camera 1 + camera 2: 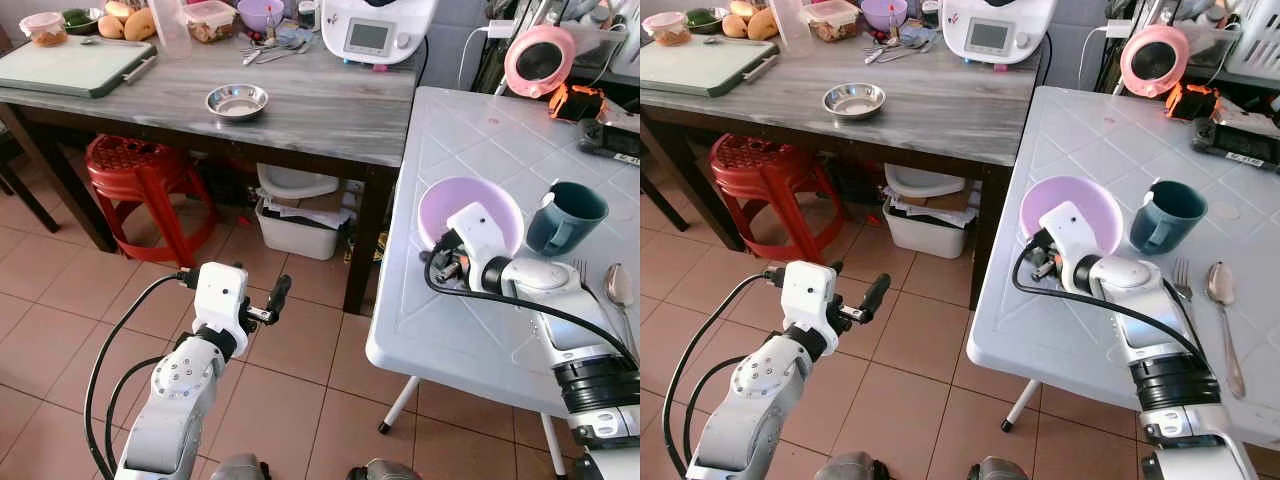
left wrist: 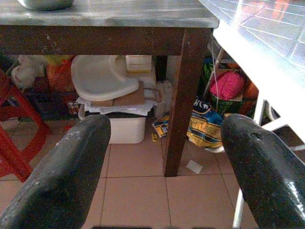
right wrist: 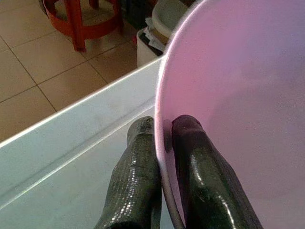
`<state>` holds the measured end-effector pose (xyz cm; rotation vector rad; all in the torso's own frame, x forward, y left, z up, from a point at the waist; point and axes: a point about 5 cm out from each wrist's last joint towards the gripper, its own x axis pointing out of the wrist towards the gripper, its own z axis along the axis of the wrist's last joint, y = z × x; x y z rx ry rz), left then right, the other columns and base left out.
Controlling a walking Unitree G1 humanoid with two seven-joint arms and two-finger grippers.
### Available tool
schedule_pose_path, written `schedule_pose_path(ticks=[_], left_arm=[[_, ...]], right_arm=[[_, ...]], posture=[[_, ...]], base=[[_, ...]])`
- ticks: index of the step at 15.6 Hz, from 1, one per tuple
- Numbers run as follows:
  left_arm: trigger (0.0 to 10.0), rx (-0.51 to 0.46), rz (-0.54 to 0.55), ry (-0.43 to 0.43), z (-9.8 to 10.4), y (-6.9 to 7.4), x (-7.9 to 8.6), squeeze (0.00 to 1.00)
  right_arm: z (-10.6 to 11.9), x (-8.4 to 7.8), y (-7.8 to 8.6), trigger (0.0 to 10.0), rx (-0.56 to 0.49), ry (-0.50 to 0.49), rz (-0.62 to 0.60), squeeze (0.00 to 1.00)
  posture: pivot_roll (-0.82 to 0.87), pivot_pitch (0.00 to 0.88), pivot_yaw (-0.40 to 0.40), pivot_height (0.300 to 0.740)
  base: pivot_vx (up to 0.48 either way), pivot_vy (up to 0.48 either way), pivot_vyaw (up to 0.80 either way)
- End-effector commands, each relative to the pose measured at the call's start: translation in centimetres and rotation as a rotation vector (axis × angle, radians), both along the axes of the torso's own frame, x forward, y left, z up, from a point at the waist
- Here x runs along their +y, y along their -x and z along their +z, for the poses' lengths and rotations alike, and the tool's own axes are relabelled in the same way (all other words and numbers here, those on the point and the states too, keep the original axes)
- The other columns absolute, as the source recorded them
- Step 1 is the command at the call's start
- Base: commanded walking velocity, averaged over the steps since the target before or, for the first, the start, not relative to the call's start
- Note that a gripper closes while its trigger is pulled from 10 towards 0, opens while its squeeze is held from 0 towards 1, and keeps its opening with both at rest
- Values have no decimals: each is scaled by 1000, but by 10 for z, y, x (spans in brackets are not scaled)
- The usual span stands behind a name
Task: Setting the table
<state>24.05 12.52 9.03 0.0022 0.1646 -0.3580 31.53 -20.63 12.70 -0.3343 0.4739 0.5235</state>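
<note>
White table point(image 1: 470, 330) bears right end effector point(image 3: 164, 143) pinching purple bowl point(image 1: 495, 205) rim.

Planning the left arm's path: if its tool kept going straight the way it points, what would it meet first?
Judging by the wrist view, the left tool, open, points nearly level toward the wooden table; its front edge looks the likeliest first contact, though depth is unclear.

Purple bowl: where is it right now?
The purple bowl sits on the white table near its left edge, beside the teal mug, rim pinched by the right gripper.
</note>
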Motion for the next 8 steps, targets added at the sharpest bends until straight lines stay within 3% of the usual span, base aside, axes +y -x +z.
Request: schedule_pose_path(ticks=[1, 8], left_arm=[[10000, -1, 1, -20, 1, -2, 1, 0], [10000, 0, 6, -30, 0, -3, 2, 0]], right_arm=[[-9, 2, 4, 0, 43, -2, 4, 0], [-10, 2, 3, 0, -8, 10, -21, 0]], posture=[[26, 15, -2, 740], [33, 10, -1, 740]], base=[[0, 0, 0], [0, 0, 0]])
